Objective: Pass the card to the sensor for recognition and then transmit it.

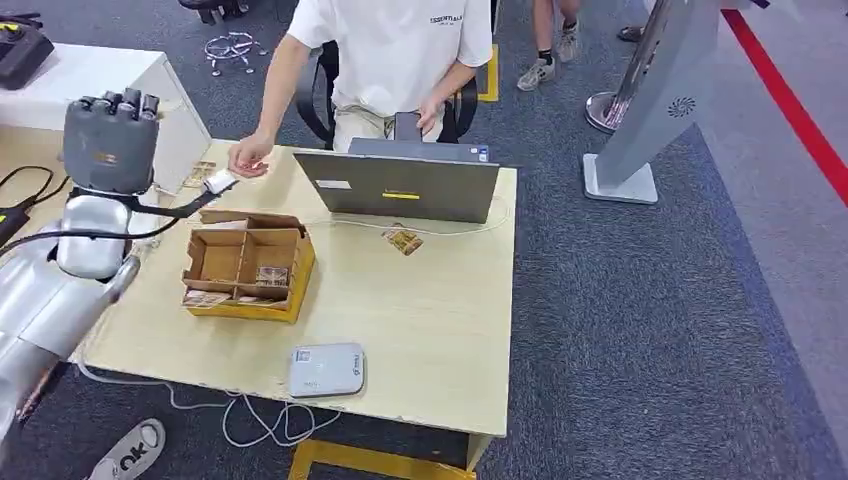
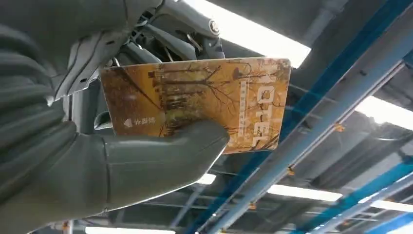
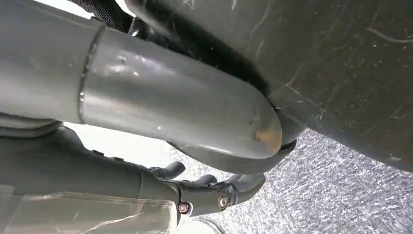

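My thumb presses across the lower face of the card, pinching it against the darker fingers behind it, so my left hand holds the card firmly. The card is orange-brown with a picture of autumn trees and the letters "OTEL" printed along one end; in the left wrist view it stands against ceiling lights and blue beams. In the head view my left hand is raised at the left side of the table, back of the hand toward the camera, its fingertips lined up along the top; the card itself is hidden behind it there.

My right hand shows close up in its wrist view, thumb and dark fingers curled inward over grey carpet, and I cannot tell whether they close on anything.

Just beyond my left hand, a person's hand reaches to the far left corner of the table. The person, in a white shirt, sits behind an open laptop. In front of my arm sits a cardboard box with compartments, a few cards lying inside. Another loose card lies near the laptop. The white sensor rests at the near edge, well apart from my raised hand, its cable hanging off the table.
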You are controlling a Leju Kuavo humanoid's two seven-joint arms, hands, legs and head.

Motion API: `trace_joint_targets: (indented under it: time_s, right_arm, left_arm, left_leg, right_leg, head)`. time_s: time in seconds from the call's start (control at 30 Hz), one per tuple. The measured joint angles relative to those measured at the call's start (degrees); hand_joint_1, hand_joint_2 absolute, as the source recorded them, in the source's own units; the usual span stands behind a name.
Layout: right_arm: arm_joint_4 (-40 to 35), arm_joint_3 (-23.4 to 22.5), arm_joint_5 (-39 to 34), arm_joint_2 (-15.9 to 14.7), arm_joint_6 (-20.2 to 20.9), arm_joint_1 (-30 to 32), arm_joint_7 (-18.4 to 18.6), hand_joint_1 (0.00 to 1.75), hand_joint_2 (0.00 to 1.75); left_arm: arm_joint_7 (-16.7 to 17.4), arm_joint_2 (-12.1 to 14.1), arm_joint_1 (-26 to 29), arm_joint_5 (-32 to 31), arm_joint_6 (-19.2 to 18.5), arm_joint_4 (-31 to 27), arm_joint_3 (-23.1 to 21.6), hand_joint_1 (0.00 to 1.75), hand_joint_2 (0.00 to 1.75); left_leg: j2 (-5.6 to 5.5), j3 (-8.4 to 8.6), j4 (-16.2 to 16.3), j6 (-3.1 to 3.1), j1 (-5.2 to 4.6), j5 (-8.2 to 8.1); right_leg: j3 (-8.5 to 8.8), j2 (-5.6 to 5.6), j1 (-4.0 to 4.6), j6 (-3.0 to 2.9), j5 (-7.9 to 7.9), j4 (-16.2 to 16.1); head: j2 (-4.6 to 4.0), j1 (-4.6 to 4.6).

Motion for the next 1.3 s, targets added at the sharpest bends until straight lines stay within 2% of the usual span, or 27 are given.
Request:
trace_joint_targets:
  time_s: [0.13, 0.27, 0.3, 0.57, 1.13, 1.3]
  right_arm:
    - [0.0, 0.0, -0.4, 0.0, 0.0, 0.0, 0.2, 0.00, 0.00]
    - [0.1, 0.0, -0.4, 0.0, 0.0, 0.0, 0.5, 0.00, 0.00]
    - [0.1, 0.0, -0.4, 0.0, 0.0, 0.0, 0.5, 0.00, 0.00]
    - [0.1, 0.0, -0.5, 0.0, 0.0, 0.0, 0.4, 0.00, 0.00]
    - [0.2, -0.2, -0.6, 0.0, 0.0, -0.1, 0.6, 0.00, 0.00]
    - [0.2, -0.6, -1.1, 0.0, 0.0, -0.1, 0.9, 0.00, 0.00]
  left_arm:
    - [0.1, -0.3, -2.7, 0.0, -0.9, 5.3, 0.0, 1.75, 1.75]
    - [0.1, -0.8, -3.9, -0.1, -0.9, 8.0, 0.0, 1.75, 1.75]
    - [0.1, -0.9, -4.1, -0.1, -0.9, 8.3, 0.0, 0.00, 1.75]
    - [-1.9, -2.2, -4.7, -0.1, -2.1, 9.9, 0.0, 0.00, 1.75]
    - [-1.2, -4.6, -3.0, -0.1, -0.9, 10.3, 0.1, 0.00, 1.75]
    - [-3.3, -6.3, 1.3, -0.2, -0.9, 6.1, 0.9, 0.00, 1.75]
  left_leg:
    - [0.00, 0.00, 0.0, 0.00, 0.00, 0.00]
    - [0.00, -0.01, 0.0, 0.00, 0.01, 0.00]
    - [0.00, -0.02, 0.0, 0.00, 0.01, 0.00]
    - [-0.01, -0.03, 0.0, 0.00, 0.00, 0.00]
    - [-0.01, -0.03, 0.0, 0.00, 0.00, 0.00]
    - [-0.02, -0.03, 0.0, 0.00, -0.05, 0.00]
  right_leg:
    - [0.00, 0.00, 0.00, 0.00, 0.00, 0.0]
    - [0.00, 0.00, 0.00, -0.01, 0.00, 0.0]
    - [0.00, 0.00, 0.00, -0.01, 0.00, 0.0]
    - [0.02, -0.01, 0.00, 0.00, 0.00, 0.0]
    - [0.01, -0.01, 0.00, 0.00, 0.00, 0.0]
    - [0.02, -0.04, -0.04, 0.00, 0.00, 0.0]
  head:
    - [0.00, 0.00]
    - [0.00, 0.02]
    - [0.00, 0.00]
    - [0.00, 0.00]
    - [0.00, 0.02]
    - [0.00, 0.00]
